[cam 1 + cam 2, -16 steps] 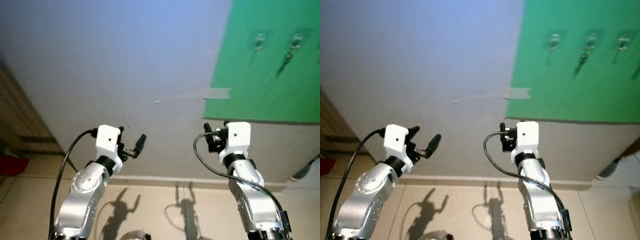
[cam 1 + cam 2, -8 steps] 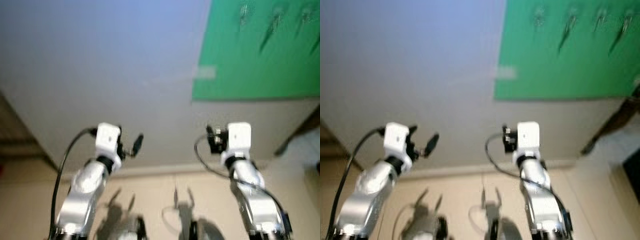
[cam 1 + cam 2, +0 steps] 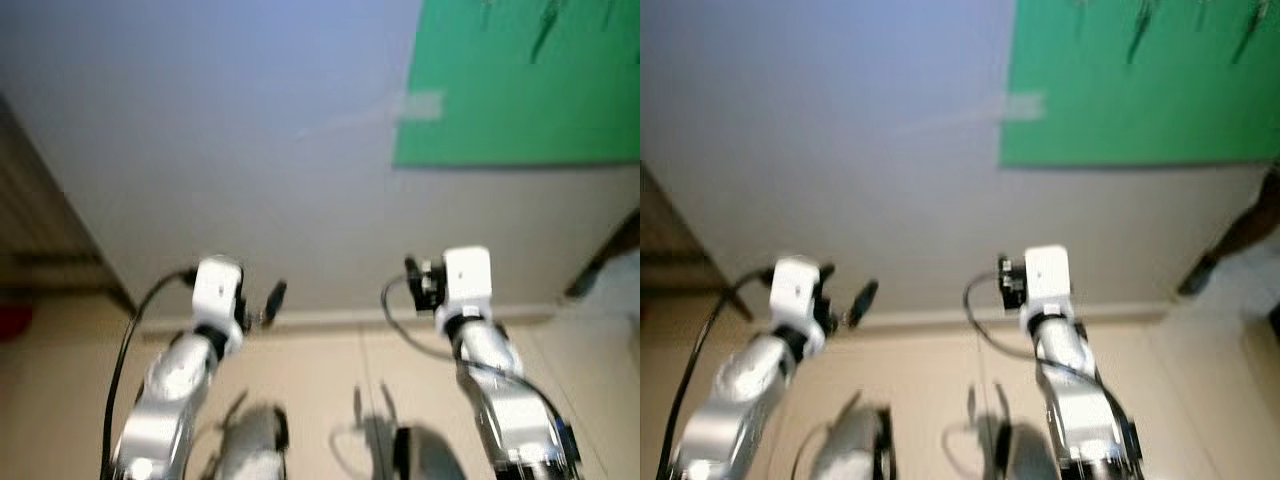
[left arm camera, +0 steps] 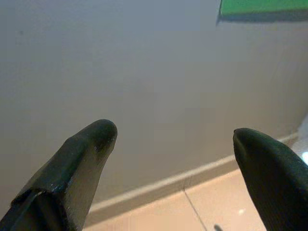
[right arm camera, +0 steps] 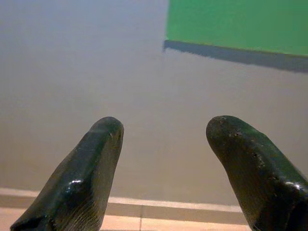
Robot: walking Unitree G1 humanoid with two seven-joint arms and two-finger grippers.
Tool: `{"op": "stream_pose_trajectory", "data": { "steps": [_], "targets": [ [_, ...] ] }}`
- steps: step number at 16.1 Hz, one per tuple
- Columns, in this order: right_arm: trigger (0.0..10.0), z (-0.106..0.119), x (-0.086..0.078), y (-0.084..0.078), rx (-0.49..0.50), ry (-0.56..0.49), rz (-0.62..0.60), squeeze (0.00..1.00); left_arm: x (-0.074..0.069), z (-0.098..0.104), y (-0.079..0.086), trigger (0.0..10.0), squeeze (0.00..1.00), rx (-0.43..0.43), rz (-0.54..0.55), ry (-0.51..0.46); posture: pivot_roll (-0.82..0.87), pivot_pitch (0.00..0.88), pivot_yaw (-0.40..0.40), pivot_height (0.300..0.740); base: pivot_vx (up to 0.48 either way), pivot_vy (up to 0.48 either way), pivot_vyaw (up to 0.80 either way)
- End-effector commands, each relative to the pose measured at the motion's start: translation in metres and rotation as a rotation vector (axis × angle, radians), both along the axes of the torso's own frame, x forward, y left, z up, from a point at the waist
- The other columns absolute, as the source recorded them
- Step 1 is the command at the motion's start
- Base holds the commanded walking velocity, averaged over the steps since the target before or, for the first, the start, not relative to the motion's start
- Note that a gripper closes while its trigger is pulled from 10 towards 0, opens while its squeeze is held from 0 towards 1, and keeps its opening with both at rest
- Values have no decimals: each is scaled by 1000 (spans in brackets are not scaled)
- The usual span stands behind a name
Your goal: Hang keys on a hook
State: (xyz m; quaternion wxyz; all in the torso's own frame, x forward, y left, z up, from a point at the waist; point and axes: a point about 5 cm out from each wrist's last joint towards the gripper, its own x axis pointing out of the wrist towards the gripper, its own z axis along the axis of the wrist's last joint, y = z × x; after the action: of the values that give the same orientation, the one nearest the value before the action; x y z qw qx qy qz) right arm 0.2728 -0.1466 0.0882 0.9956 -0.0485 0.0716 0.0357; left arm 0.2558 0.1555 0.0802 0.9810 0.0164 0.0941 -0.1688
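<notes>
A green board is fixed on the grey wall at the upper right. Blurred dark shapes, hooks or hanging keys, show at its top edge. Both arms are raised toward the wall, well below the board. My left gripper is open, and in the left wrist view its fingertips stand wide apart with only wall between them. My right gripper is also open, and its black fingers frame bare wall under the board's lower edge. Neither gripper holds anything.
A strip of tape is stuck beside the board's left edge. A pale baseboard meets a beige tiled floor. Brown furniture stands at the left with something red low beside it. A dark object leans at the right.
The whole picture has shifted, so the camera has moved: the green board now sits higher in view and more floor shows. Both arms have moved lower with their fingers apart.
</notes>
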Motion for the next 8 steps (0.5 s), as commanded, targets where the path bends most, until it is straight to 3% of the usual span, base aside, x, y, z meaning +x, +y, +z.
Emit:
{"op": "stream_pose_trajectory", "data": {
  "steps": [1,8],
  "targets": [
    [10000,6,3,-1,11,-22,-9,0,4,7,-1,10000,0,11,-2,-31,11,0,11,690,0,0,0],
    [10000,9,6,-2,21,-43,-29,0,0,6,-1,10000,0,10,-3,-30,16,0,4,739,0,0,0]
  ]
}}
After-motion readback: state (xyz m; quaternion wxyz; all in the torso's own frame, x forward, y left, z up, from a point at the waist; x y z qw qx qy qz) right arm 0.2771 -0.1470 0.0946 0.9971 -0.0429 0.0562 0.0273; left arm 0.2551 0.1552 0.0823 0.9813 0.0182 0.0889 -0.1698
